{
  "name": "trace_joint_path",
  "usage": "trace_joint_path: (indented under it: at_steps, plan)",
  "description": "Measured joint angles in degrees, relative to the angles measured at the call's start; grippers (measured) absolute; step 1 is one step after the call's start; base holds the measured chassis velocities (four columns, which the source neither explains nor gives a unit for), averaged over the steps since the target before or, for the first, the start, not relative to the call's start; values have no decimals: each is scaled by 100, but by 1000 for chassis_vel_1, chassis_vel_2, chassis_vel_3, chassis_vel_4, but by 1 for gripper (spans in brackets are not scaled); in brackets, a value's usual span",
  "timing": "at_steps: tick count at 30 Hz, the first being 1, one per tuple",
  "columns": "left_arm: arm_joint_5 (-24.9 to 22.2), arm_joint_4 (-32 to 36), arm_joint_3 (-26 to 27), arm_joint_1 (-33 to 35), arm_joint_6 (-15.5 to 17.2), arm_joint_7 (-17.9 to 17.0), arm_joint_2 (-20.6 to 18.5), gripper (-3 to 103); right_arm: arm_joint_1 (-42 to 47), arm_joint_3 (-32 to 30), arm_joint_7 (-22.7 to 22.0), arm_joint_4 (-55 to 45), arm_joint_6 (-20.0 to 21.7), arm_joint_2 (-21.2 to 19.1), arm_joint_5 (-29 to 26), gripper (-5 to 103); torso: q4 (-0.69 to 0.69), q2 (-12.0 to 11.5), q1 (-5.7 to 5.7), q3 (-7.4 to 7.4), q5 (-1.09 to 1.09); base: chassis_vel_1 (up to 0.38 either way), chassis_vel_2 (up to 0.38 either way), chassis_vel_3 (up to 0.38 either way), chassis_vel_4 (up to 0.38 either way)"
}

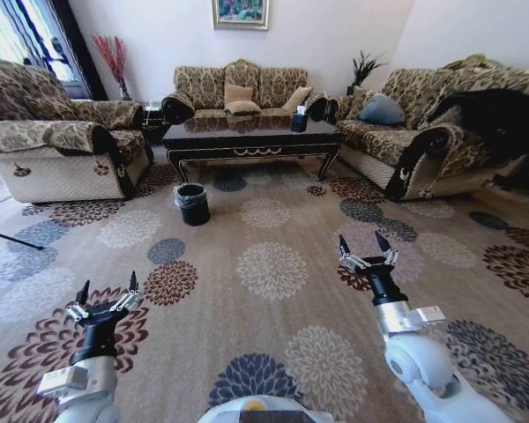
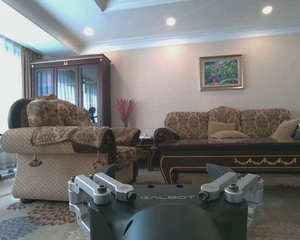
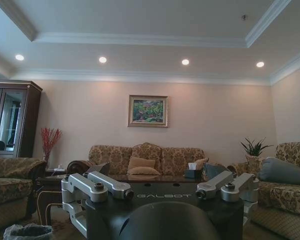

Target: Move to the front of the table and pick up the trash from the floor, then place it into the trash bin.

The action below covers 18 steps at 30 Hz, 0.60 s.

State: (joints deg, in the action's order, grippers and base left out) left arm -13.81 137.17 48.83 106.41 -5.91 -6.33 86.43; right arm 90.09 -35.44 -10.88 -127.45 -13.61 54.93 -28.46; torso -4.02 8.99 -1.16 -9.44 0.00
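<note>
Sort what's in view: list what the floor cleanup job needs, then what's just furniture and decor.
For the job:
table
trash bin
left gripper, open, empty
right gripper, open, empty

Just there:
sofas
tissue box on the table
blue cushion
painting
red twigs

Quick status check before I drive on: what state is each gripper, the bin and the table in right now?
Left gripper: open, empty, held above the carpet.
Right gripper: open, empty, held above the carpet.
Bin: upright, bag-lined, on the carpet by the table's left front leg.
Table: ahead, a tissue box on top.
</note>
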Motion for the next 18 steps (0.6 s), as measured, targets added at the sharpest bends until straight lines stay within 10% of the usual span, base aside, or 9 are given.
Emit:
trace_joint_path:
  at_steps: [18]
  plan:
    - [0, 0, 0, 0, 0, 0, 0, 100, 0, 0, 0, 0, 0, 0, 0, 100, 0, 326, -100, -225, 0, 0, 0, 0, 0]
